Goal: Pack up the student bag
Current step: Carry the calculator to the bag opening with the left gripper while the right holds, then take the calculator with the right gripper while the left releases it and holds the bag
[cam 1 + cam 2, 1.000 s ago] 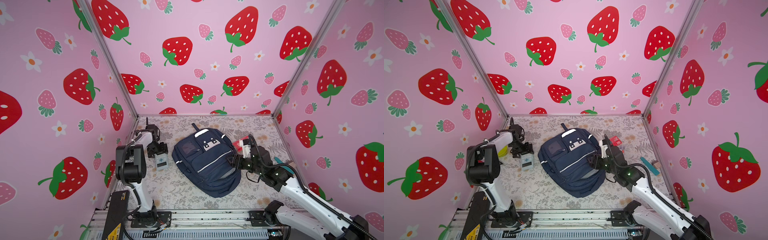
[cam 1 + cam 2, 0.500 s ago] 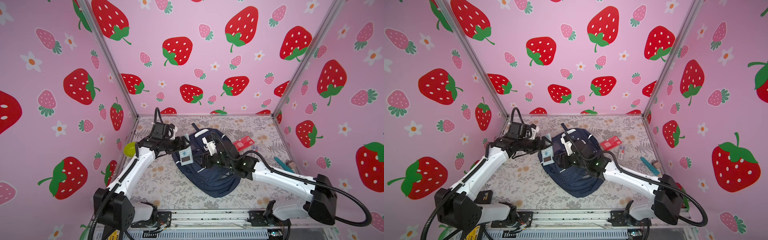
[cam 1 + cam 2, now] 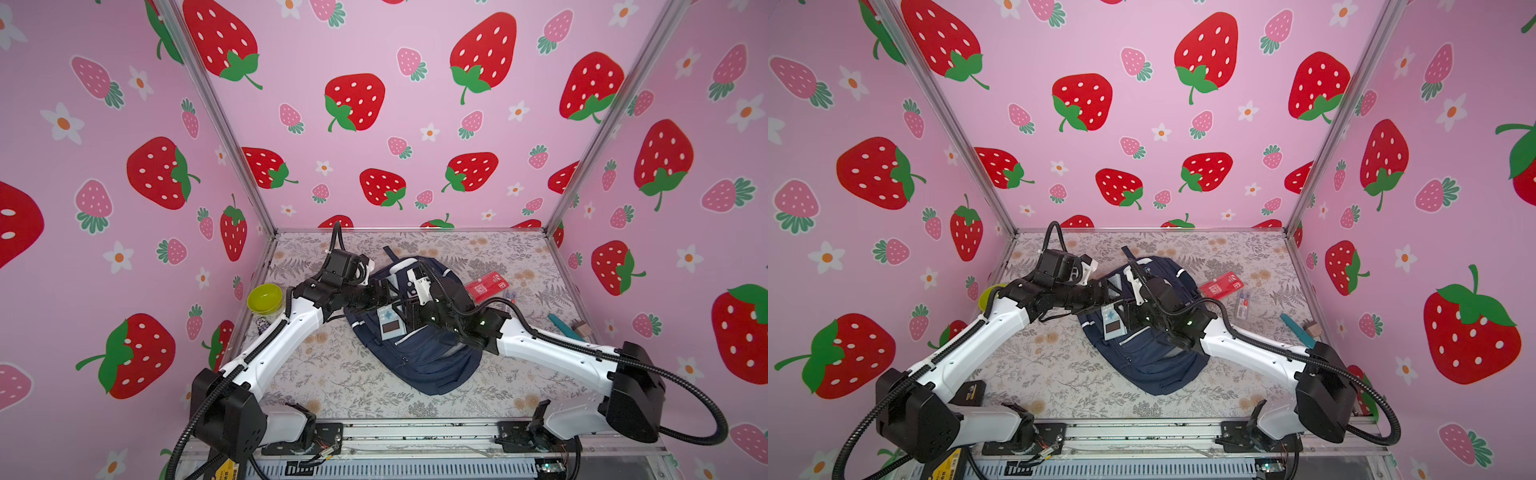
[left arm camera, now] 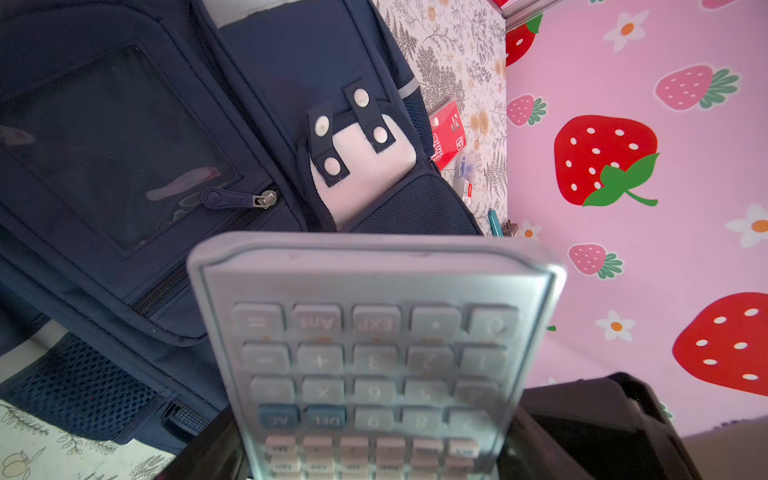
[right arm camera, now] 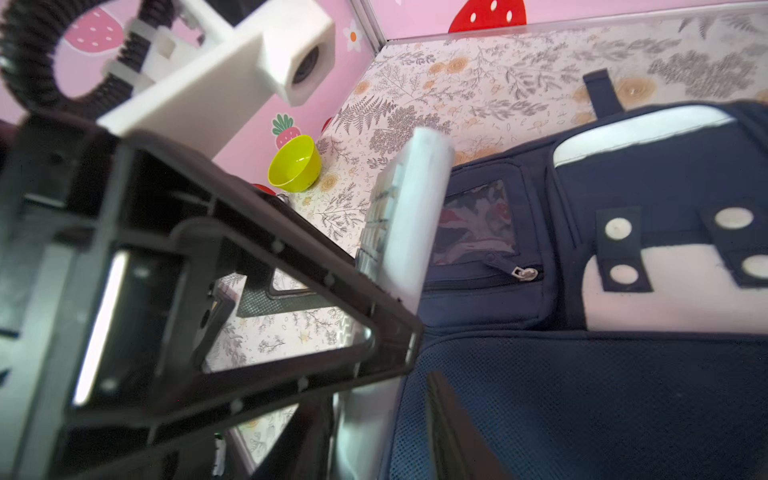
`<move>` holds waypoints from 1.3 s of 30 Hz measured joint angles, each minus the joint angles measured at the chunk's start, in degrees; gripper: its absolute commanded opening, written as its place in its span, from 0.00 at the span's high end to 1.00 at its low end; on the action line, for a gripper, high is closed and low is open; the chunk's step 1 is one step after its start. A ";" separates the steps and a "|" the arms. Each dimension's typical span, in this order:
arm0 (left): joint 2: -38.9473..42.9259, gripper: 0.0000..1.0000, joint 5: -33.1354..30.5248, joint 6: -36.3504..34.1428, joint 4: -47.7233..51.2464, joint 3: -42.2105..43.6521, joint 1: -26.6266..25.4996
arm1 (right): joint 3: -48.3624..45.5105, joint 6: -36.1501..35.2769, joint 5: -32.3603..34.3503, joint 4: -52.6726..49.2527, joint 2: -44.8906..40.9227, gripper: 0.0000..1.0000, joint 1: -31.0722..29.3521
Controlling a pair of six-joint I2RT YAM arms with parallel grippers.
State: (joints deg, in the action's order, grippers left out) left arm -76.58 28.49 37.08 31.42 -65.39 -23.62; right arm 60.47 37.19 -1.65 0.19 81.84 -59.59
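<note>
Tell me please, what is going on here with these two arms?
The left gripper has its fingers closed on a grey calculator and holds it tilted just above the navy student bag, which lies flat on the table. The right gripper is low over the bag, close beside the calculator; whether it grips anything cannot be told. A red packet lies on the table, not yet packed.

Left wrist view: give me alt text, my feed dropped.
A grey calculator is gripped in the left tool, held over the navy student bag and its clear-window zip pocket. A red packet lies on the floral table beyond.
</note>
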 measured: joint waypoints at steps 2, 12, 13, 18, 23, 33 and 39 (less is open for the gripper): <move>0.02 0.72 0.02 0.20 -0.09 0.00 -0.04 | 0.46 0.33 -0.20 -0.02 0.22 0.77 0.04; 0.22 0.01 -0.24 -0.68 -1.53 -0.33 -0.15 | 0.42 1.73 -0.87 -0.11 0.15 0.88 0.46; 0.26 0.01 -0.42 -1.27 -1.29 -0.87 -0.24 | 0.33 1.73 -0.87 -0.33 0.13 0.89 0.48; 1.31 0.01 -0.66 -4.94 -0.63 -5.55 -0.28 | -0.98 1.79 -0.31 -1.64 -2.51 0.91 2.14; 6.49 0.00 0.61 -8.00 -4.28 -6.86 -1.01 | -4.04 2.51 0.70 -5.66 -9.44 0.93 7.43; -1.44 0.07 -11.58 -20.50 -1.01 -8.79 -21.24 | -9.16 4.02 6.80 -20.85 -32.13 0.96 25.38; -16.22 0.18 -22.75 -26.71 6.62 -15.06 -30.05 | -13.31 5.66 7.37 -31.80 -39.28 0.97 31.15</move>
State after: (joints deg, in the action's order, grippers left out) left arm -92.79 5.74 10.37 38.04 -80.44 -53.67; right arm 47.16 42.85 5.72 -31.62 42.57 -28.45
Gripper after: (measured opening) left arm 0.846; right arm 0.182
